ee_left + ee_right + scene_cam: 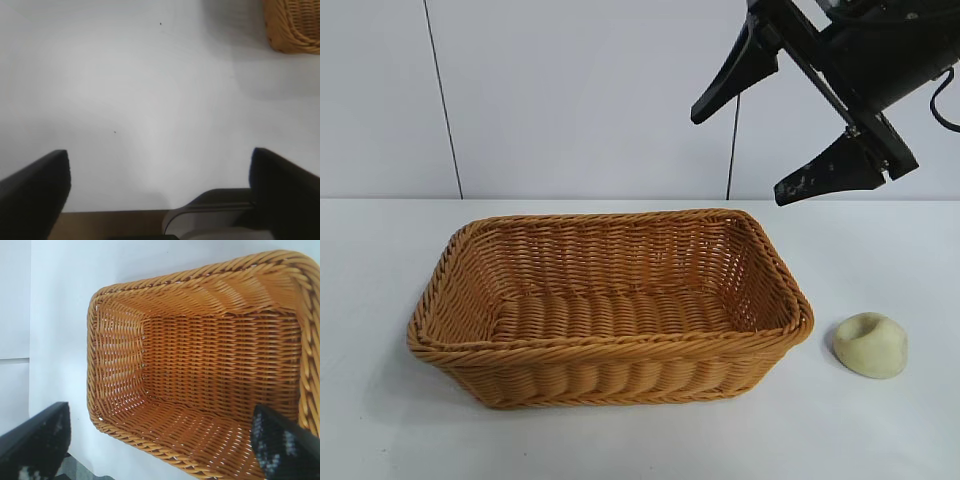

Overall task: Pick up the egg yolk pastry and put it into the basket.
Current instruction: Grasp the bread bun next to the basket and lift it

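Resting on the white table (380,440), the egg yolk pastry (870,345) sits just beside the basket (610,385), outside it. The right tool (780,120) hangs spread wide and holding nothing above them. The left tool (160,192), likewise released, faces bare table near the basket's corner.

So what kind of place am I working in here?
Likely a lab test bench: a bare white table, plain white panelled wall, just a wicker basket and egg yolk pastry set out.
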Controlling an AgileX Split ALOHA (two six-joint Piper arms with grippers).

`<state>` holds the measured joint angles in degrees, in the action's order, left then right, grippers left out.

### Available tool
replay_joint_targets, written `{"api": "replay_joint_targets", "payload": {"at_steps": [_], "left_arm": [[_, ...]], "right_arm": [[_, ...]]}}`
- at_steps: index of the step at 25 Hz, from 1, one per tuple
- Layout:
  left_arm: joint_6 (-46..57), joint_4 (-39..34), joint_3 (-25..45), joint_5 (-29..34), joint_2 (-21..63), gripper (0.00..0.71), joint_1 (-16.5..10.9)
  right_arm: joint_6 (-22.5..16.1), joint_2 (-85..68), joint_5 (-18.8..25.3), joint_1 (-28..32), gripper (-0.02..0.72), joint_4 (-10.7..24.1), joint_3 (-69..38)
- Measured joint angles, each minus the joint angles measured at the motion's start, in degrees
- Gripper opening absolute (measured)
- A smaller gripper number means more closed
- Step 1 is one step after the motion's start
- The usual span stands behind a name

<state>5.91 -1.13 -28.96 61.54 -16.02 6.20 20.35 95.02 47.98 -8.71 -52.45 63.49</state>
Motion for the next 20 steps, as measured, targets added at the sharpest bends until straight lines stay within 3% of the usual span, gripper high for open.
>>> {"api": "replay_joint_targets", "payload": {"at_steps": [4,10,15,18,20], "left_arm": [[-0.08,0.0,0.0,-0.06,1.33,0.695,-0.74],[-0.14,0.0,0.06,-0.19,6.17,0.695,-6.26],[-0.14,0.0,0.06,-0.37,15.34,0.695,-6.51],[-0.14,0.0,0.06,-0.19,16.21,0.695,-6.51],[-0.16,0.0,0.06,-0.07,16.35,0.695,-6.51]], "right_arm": [[0.0,0.0,0.0,0.0,0.695,0.02,0.0],[0.0,0.0,0.0,0.0,0.695,0.38,0.0],[0.0,0.0,0.0,0.0,0.695,1.58,0.0],[-1.37,0.0,0.22,0.0,0.695,5.09,0.59],[-4.12,0.0,0.36,0.0,0.695,10.26,1.92]]}}
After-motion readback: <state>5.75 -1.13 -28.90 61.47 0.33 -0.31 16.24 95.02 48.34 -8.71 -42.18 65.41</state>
